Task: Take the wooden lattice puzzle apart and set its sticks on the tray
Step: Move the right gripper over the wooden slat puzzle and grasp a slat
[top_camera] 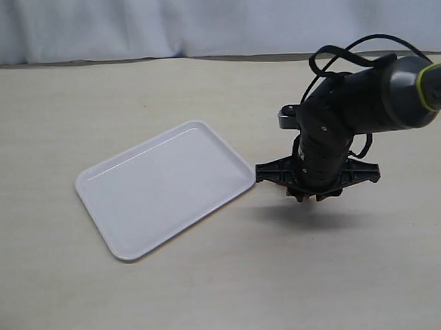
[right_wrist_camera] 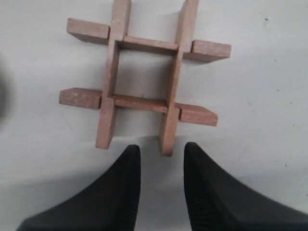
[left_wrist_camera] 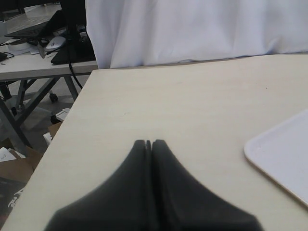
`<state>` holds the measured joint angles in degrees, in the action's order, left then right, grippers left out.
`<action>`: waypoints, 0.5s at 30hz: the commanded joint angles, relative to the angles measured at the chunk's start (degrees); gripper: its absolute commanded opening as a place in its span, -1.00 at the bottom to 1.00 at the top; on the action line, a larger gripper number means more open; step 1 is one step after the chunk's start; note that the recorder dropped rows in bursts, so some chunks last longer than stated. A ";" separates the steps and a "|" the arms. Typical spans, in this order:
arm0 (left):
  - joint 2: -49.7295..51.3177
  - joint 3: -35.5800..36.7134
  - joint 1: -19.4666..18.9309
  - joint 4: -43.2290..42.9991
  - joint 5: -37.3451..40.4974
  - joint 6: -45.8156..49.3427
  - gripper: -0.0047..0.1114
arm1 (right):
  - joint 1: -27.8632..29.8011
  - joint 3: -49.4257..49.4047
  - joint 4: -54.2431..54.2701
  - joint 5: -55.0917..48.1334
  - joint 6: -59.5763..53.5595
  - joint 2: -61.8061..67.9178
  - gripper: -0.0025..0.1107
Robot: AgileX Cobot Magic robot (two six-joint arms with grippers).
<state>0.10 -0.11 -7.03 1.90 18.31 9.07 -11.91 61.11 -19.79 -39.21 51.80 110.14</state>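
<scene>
The wooden lattice puzzle [right_wrist_camera: 144, 77] lies whole on the table, its four reddish-brown sticks crossed in a hash shape. My right gripper [right_wrist_camera: 161, 150] hangs just above it, open, with one stick end [right_wrist_camera: 167, 144] lined up just in front of the gap between the fingertips. In the exterior view the right arm [top_camera: 335, 132] hides the puzzle. The white tray [top_camera: 163, 185] lies empty to the left of that arm. My left gripper [left_wrist_camera: 149, 143] is shut on nothing over bare table, with a corner of the tray [left_wrist_camera: 281, 161] beside it.
A white curtain [top_camera: 201, 21] runs along the table's far edge. In the left wrist view, the table's side edge [left_wrist_camera: 67, 120] drops off to a floor with desks, cables and boxes [left_wrist_camera: 19, 163].
</scene>
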 commanded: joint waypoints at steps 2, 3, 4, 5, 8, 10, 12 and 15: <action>-0.10 0.11 0.00 0.29 -0.66 0.06 -0.92 | 0.13 0.05 0.18 1.45 1.64 1.39 -0.48; -0.10 0.11 0.00 0.29 -0.66 0.06 -0.92 | 0.13 0.05 0.18 1.45 1.79 1.38 -0.55; -0.10 0.11 0.00 0.29 -0.66 0.06 -0.92 | 0.13 0.05 0.18 1.58 1.79 1.38 -0.63; -0.10 0.11 0.00 0.29 -0.66 0.06 -0.92 | 0.13 0.05 0.18 1.82 1.79 1.38 -0.71; -0.10 0.11 0.00 0.29 -0.66 0.06 -0.92 | 0.13 0.05 -0.21 1.67 1.90 1.38 -0.88; -0.10 0.11 0.00 0.17 -0.66 0.06 -0.92 | 0.13 0.05 -0.21 1.44 1.90 1.38 -0.88; -0.10 0.11 0.00 0.17 -0.66 0.06 -0.92 | 0.13 0.05 -0.21 1.24 1.47 1.38 -0.88; -0.10 0.11 0.00 0.17 -0.66 0.06 -0.92 | 0.13 0.05 -0.21 0.52 0.00 1.38 -0.88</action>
<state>0.10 -0.11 -7.03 1.90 18.31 9.07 -11.91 61.11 -19.70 -37.93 53.15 111.58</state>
